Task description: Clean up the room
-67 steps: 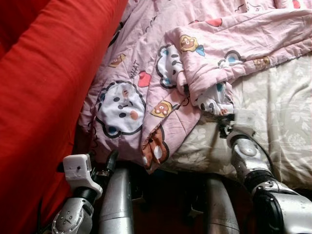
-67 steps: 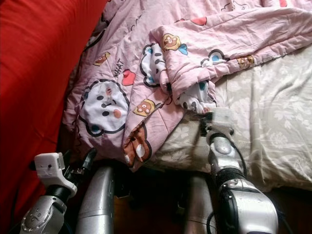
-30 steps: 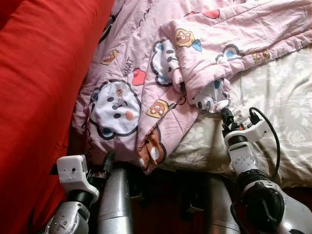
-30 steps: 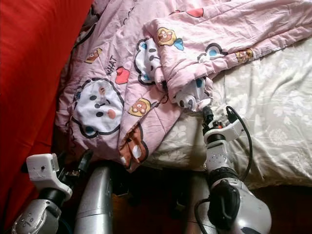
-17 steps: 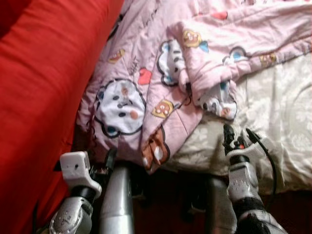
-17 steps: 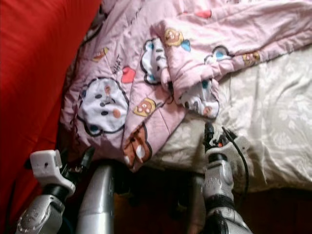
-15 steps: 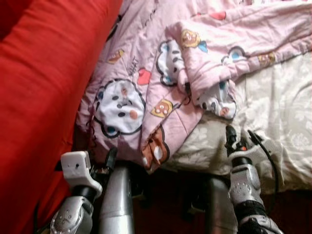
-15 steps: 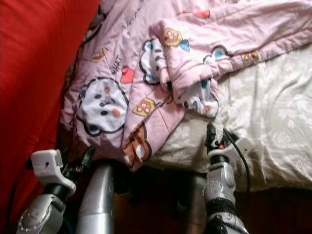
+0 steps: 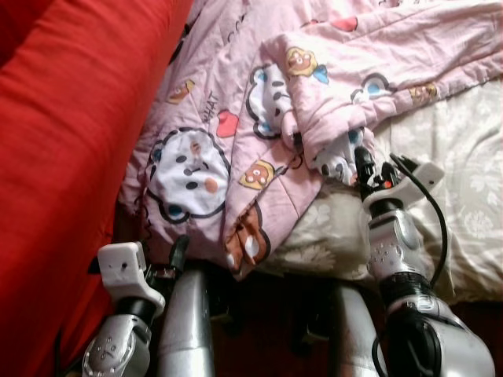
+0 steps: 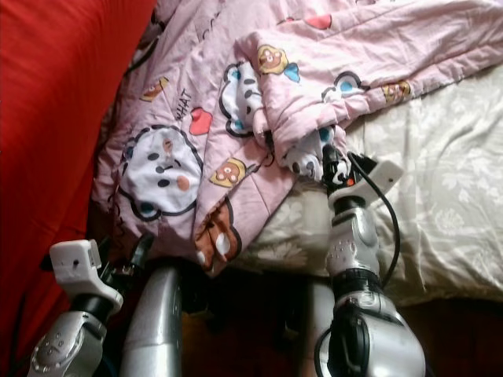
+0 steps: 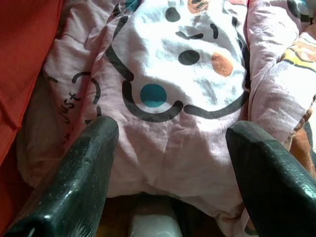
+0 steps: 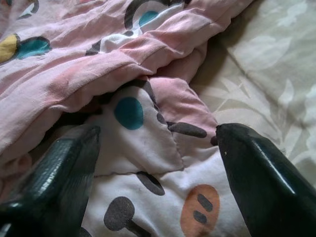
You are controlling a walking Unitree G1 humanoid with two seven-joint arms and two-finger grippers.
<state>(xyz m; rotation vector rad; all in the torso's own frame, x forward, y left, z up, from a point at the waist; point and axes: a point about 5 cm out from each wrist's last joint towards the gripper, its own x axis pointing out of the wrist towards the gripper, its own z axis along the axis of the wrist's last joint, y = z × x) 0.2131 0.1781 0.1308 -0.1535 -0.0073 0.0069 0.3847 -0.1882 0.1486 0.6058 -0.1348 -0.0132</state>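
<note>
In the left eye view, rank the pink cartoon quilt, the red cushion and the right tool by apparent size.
1. Pink cartoon-print quilt, roughly level with
2. the red fabric cushion; both cropped, so unsure.
3. Right tool, smallest.

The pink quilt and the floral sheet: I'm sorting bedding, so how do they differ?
The pink quilt is printed with cartoon animals and hearts; the floral sheet is pale grey-beige with leaf and flower patterns. The quilt is bunched and folded over itself; the sheet lies fairly flat. The quilt rests on top of the sheet. Both are on the bed.

The pink quilt [image 9: 259, 118] runs off the top edge; bed edge hidden.
</note>
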